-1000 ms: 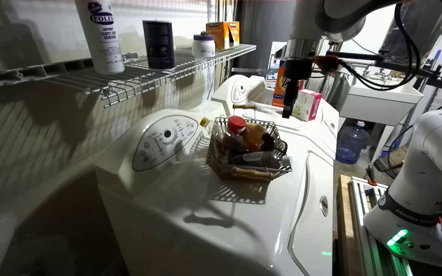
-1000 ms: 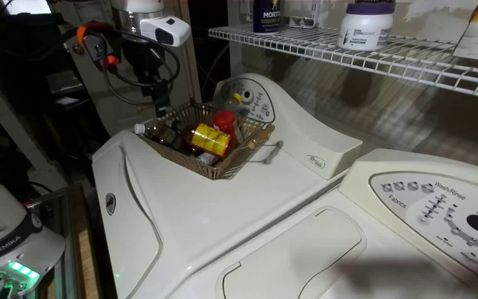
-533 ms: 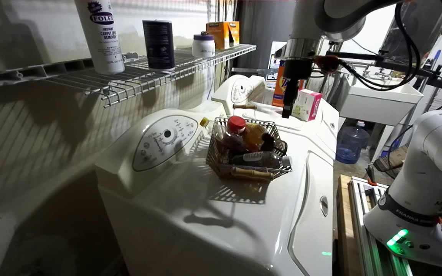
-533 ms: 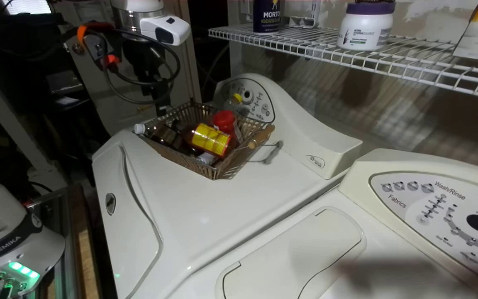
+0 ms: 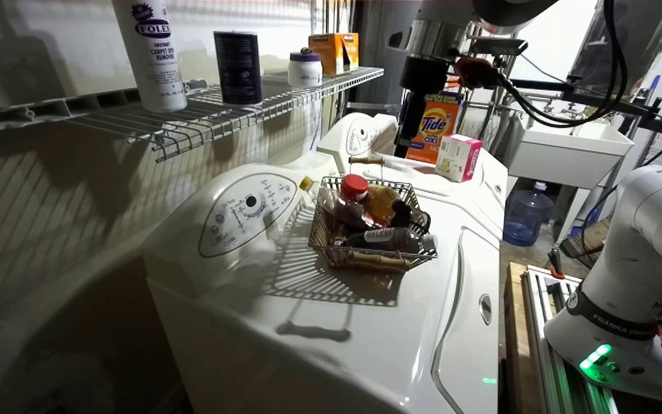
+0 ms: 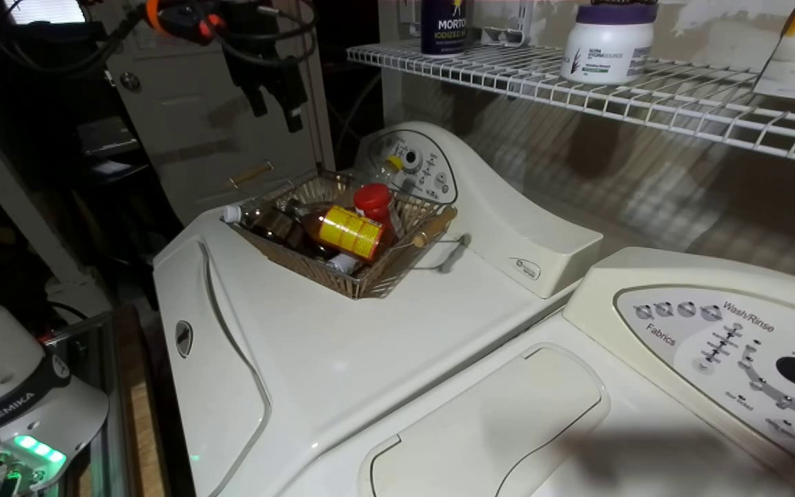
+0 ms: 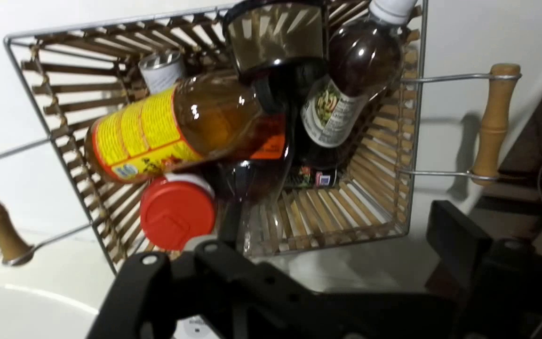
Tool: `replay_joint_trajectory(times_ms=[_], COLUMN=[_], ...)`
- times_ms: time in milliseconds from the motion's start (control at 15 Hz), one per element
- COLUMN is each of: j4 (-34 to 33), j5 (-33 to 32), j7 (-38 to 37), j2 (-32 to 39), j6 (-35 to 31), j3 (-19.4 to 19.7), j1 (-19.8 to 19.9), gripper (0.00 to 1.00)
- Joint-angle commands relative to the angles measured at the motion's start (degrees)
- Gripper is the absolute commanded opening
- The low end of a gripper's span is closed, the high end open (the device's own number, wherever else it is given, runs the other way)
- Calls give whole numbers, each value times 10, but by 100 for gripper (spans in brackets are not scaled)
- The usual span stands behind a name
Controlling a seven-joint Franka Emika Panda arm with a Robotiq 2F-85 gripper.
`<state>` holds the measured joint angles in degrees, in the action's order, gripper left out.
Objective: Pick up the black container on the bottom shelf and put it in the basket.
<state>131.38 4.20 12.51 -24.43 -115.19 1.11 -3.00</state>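
The black container (image 5: 238,69) stands upright on the white wire shelf (image 5: 285,95) in an exterior view. It also shows in an exterior view (image 6: 443,29), its top cut off by the frame edge. The basket (image 5: 322,230), with slatted sides, a wire rim and wooden handles, stands on a white machine and holds several bottles. It also shows in an exterior view (image 6: 308,270) and in the wrist view (image 7: 75,89). My gripper (image 6: 277,117) is open and empty, raised above and beyond the basket there. In the wrist view my gripper's fingers (image 7: 341,221) are wide apart, with nothing between them.
A white Folex bottle (image 5: 156,63), a white jar with purple lid (image 5: 305,69) and an orange box (image 5: 334,53) flank the container on the shelf. A control panel (image 5: 250,210) rises behind the basket. A Tide box (image 5: 434,126) and pink-and-white box (image 5: 457,158) stand farther off.
My gripper has risen and shifted toward the shelf side. Its fingers have turned and now show apart. The basket's far handle is uncovered in an exterior view. The container and basket have not moved.
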Motion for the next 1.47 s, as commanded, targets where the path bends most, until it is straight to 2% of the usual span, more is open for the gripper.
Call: replay_joint_trajectory(times_ms=[0,200,533,667,733,933,1133,1400], j4=[-70,-123,-220,-253,-202,-236,-241,-245], j5=[-49,-63,-27,-13,-33,-27,-26,-19], j7=[27,55,103,112,91,96,97,64], j2=[40,78,164,191,150,182,185,195], j6=[-18,-55,-125,-132,-131,-132,-132,-204], j3=[-15,-16,-14,-17,-21,-24,-24,-23], j1=[-7,-14,-29,-32,-24,-25,-25,-21], gripper=[100,100,100,100,100,100,100,100])
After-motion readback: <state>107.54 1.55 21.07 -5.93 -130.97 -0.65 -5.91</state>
